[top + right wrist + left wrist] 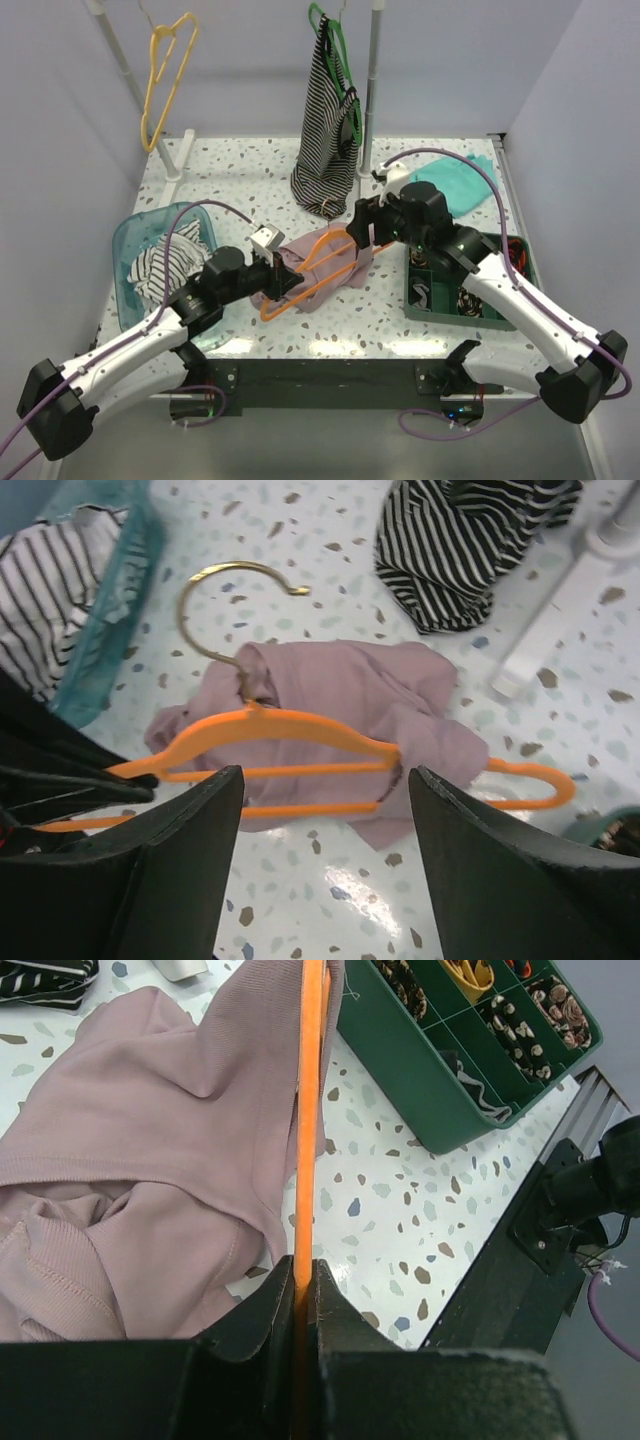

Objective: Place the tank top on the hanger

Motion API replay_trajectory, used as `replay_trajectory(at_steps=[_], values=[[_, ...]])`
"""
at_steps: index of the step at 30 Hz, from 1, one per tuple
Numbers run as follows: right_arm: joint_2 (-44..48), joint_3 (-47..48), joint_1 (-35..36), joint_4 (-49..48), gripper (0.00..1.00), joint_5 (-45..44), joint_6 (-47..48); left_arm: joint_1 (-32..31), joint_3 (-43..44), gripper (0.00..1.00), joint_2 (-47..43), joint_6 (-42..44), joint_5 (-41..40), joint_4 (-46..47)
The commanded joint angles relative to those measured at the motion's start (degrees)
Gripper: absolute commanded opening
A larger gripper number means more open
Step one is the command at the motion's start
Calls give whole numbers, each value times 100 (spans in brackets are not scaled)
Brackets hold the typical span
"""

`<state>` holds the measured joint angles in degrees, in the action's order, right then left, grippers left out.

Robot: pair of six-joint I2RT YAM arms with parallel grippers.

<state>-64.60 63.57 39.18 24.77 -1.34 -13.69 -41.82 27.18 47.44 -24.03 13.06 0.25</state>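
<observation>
Tank top (350,685) lay bunched at mid-table, partly draped on the hanger (290,725), between the two arms. Nearest the bases, the left gripper (305,1295) was clamped on the hanger's bare near-left end, with the orange bar pinched edge-on between its fingers. From there the hanger's long axis ran diagonally away and to the right, low over the table (385,312), and ended just below the right gripper (325,850). That gripper hovered above the far-right end with its jaws wide apart, holding nothing. In its wrist view the pink fabric covered the hanger's shoulder on that side, and the hanger's tip poked out beyond the cloth. The shoulder toward the left gripper showed bare. The fabric thus lay directly below and slightly ahead of the right fingers, so the right arm looked the nearer one for a pull along the axis toward the left gripper. Farthest off, the hook (235,567) pointed away toward the hanging striped top (328,130).
</observation>
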Motion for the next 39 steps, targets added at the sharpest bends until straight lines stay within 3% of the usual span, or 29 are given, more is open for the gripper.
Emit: replay_trajectory(at_steps=[1,13,22,32,37,39], values=[[-35,-196,379,-1089,72,847,235,-28,-28,0,116,-137,-76,766],[-975,-301,731,-2134,70,-146,-37,-36,-11,0,90,-66,30,643],[-1125,-477,977,-2328,43,-1077,-151,-36,-11,0,134,-66,39,687],[-1213,-732,978,-2609,29,-1377,-125,-37,68,0,160,-67,126,661],[-1274,-680,978,-2609,0,-1430,-63,-45,68,0,248,-93,162,652],[-1283,-653,995,-2566,0,-1439,-28,-45,121,0,274,-110,136,617]])
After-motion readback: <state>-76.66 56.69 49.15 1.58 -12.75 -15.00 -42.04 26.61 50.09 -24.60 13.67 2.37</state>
